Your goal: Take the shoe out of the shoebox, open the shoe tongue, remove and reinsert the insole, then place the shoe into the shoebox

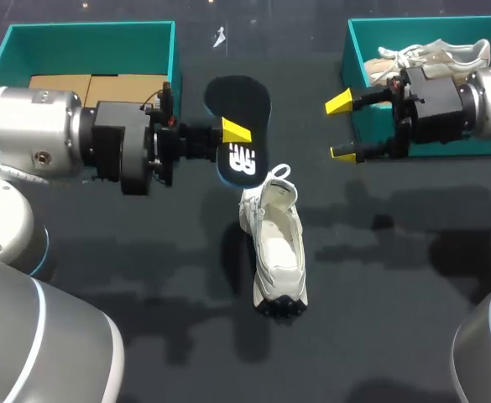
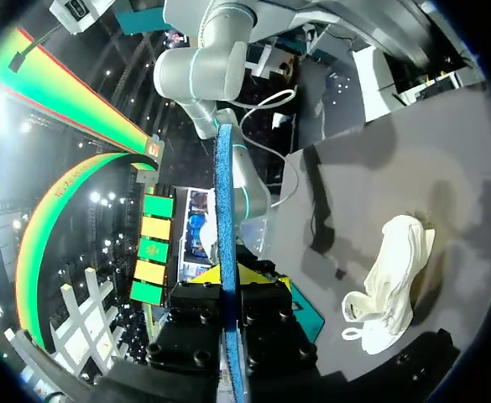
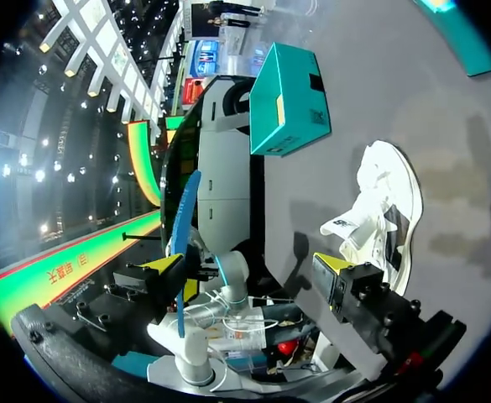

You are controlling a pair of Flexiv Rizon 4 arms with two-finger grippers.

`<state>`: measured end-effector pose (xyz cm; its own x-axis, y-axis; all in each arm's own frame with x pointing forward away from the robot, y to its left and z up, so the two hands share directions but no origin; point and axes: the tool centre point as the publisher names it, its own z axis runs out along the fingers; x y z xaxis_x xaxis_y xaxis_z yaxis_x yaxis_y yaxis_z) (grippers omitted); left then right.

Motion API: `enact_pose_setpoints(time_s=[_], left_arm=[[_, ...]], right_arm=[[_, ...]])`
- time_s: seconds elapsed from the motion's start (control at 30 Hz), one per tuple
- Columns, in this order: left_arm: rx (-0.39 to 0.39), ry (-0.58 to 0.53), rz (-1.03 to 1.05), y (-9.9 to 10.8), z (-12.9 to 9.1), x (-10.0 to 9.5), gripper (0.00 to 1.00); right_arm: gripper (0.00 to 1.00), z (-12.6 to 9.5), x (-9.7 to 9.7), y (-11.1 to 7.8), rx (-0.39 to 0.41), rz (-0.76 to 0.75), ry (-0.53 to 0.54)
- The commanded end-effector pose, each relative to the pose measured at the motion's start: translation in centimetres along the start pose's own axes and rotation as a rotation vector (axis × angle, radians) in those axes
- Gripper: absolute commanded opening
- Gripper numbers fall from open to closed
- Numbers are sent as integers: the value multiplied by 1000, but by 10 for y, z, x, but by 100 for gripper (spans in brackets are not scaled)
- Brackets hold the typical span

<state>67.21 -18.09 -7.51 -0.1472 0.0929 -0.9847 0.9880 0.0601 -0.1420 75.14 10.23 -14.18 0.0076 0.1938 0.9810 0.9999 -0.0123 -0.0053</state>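
Lying on the desk (image 1: 396,277): white shoe (image 1: 277,252), mouth open. Just beyond it, pinched in the left pincer (image 1: 235,134): black insole (image 1: 238,101). Spread and empty near the teal shoebox (image 1: 352,75): right pincer (image 1: 342,128). Step, likely: removal done. Next: reinsertion, toe-first, aligned with the mouth.

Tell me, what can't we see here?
Head view: the insole hides one finger of the left pincer.
Head view: the right arm covers part of the boxed shoe.
Left wrist view: the insole shows edge-on only; its faces are hidden.
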Motion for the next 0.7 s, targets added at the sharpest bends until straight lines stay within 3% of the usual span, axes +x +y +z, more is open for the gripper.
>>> enact_pose_setpoints(time_s=[0.03, 0.4, 0.7], left_arm=[[-24, -62, 26, -8, 5, 10, 0], [-24, -62, 26, -8, 5, 10, 0], [-71, -5, 126, 15, 25, 41, 0]], right_arm=[[100, 3, -1, 0, -5, 11, -3], [100, 3, -1, 0, -5, 11, -3], [100, 26, 3, 3, 58, -74, 9]])
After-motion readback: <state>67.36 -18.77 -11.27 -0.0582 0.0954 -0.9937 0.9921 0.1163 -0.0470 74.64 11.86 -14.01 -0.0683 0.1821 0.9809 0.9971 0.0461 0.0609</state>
